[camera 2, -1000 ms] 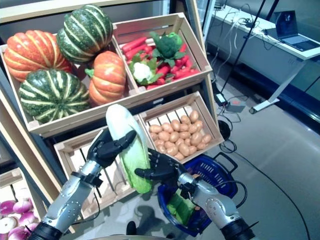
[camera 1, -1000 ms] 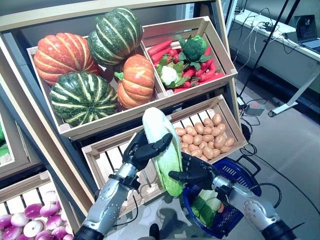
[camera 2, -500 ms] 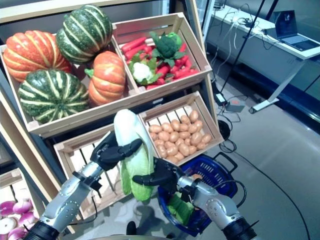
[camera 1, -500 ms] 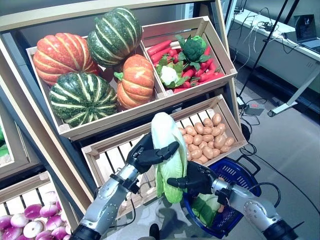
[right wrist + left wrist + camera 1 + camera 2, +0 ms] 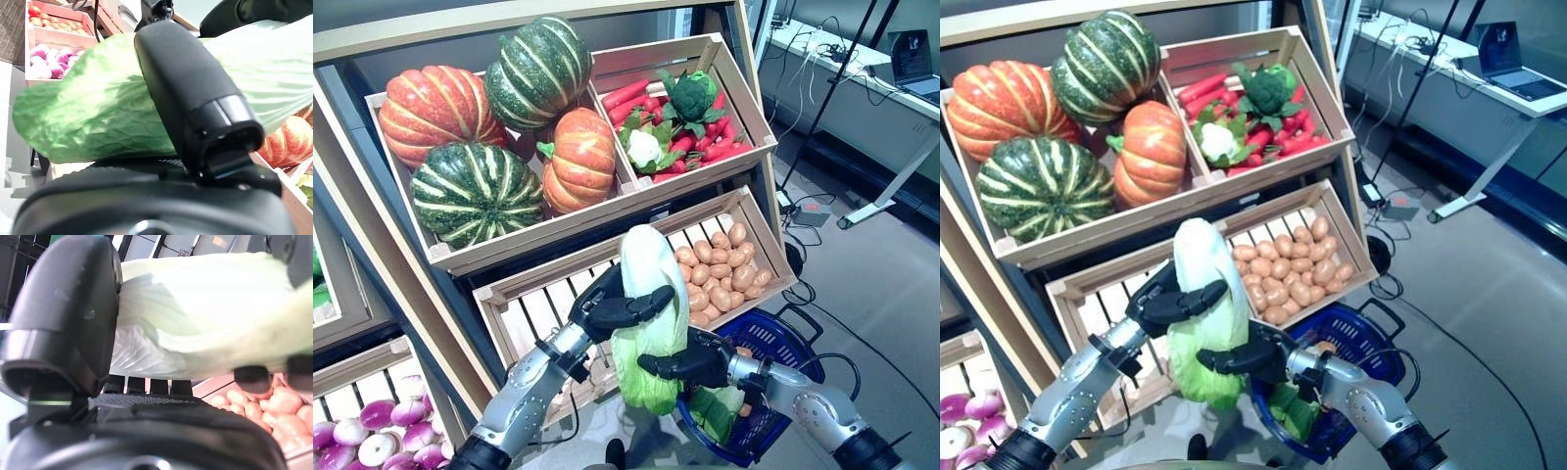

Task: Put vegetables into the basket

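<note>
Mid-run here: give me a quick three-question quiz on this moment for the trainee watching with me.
1. True or false: the cabbage already lies inside the blue basket.
2. Which robot hand grips the cabbage's pale upper part? A) left robot hand B) right robot hand C) neither
3. Fill in: the crate directly behind the cabbage holds ____.

Key: 1 false: both robot hands hold it above the floor, beside the basket. 2 A; the right grips lower down. 3 potatoes.

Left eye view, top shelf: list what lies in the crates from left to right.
Orange-red pumpkin → two striped green pumpkins → small orange pumpkin → cauliflower → broccoli.
</note>
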